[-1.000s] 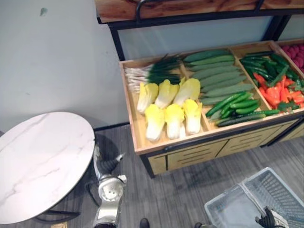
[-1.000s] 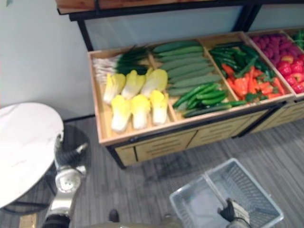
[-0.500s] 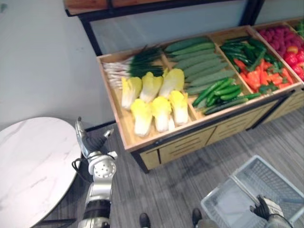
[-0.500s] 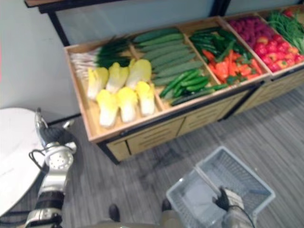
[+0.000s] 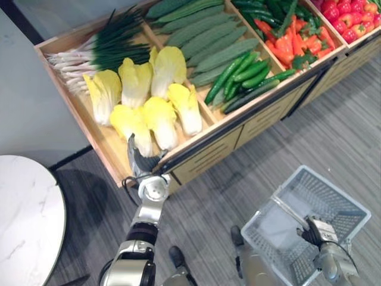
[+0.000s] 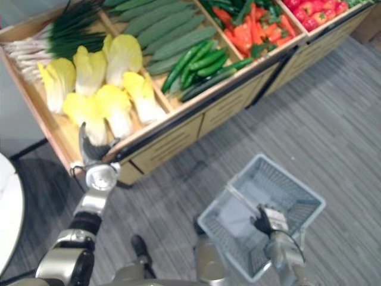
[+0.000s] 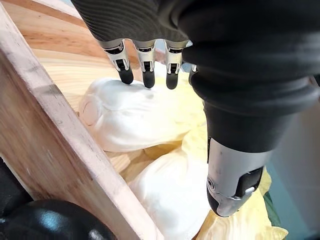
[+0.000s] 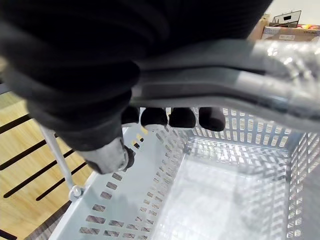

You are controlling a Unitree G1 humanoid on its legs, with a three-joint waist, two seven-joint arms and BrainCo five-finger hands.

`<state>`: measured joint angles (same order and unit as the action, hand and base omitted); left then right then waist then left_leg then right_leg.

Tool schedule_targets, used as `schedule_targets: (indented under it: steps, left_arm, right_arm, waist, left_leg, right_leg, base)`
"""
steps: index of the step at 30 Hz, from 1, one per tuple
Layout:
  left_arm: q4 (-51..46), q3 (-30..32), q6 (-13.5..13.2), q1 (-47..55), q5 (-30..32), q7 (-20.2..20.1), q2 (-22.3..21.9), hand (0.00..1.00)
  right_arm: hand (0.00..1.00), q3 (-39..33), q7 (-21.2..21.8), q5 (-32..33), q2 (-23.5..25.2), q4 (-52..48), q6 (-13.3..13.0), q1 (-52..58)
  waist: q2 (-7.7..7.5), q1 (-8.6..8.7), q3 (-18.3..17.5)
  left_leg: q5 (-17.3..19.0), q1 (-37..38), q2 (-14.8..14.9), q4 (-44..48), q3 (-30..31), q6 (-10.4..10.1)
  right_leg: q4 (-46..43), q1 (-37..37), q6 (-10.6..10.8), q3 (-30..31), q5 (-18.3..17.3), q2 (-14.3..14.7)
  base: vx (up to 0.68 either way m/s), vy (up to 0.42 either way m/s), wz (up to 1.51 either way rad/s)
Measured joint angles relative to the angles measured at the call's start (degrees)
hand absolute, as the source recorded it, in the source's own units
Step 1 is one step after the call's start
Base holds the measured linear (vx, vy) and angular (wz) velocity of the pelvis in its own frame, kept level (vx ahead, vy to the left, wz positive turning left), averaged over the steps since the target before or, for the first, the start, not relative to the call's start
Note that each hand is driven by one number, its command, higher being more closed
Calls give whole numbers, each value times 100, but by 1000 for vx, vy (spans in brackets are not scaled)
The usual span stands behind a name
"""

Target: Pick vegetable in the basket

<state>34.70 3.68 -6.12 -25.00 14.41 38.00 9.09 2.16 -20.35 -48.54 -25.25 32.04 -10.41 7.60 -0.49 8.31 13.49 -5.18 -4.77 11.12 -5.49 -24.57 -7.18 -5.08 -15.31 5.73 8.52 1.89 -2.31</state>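
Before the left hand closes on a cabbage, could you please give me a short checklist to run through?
1. Is the left hand open, with fingers and thumb on either side of the cabbage: ok.
2. Are its fingertips touching that cabbage: cannot tell.
3. Has the left hand reached past the wooden crate edge: ok.
4. Is the right hand shut on the basket handle: ok.
5. Is the basket empty, with room for the cabbage: ok.
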Motion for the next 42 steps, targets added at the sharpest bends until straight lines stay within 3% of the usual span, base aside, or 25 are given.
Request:
schedule_targets:
  steps: [15, 33, 42]
  left_arm:
    - [-28, 3, 50, -2, 31, 224, -62, 0]
    - [-1530, 260, 138, 627, 471, 462, -68, 0]
    - [-1121, 362, 173, 596, 467, 423, -63, 0]
  right_arm:
    - [100, -9, -245, -91, 184, 119, 16, 110]
    - [100, -62, -281, -113, 267, 226, 43, 285]
    - [100, -55, -279, -213, 274, 219, 42, 270]
  waist:
    - [0, 47, 0]
    - [-1, -93, -20]
    - [0, -81, -70]
  left_leg:
    - [-18, 94, -10, 0, 165, 20]
    - [-87, 195, -104, -35, 375, 95]
    - [-75, 188, -81, -34, 327, 80]
  right_leg:
    - [128, 252, -16, -212, 73, -54]
    - [241, 559, 4, -474, 80, -193]
    - [311, 543, 17, -416, 94, -160]
  base:
    - [15, 2, 5]
    - [-5, 10, 8]
    - [35, 1, -4]
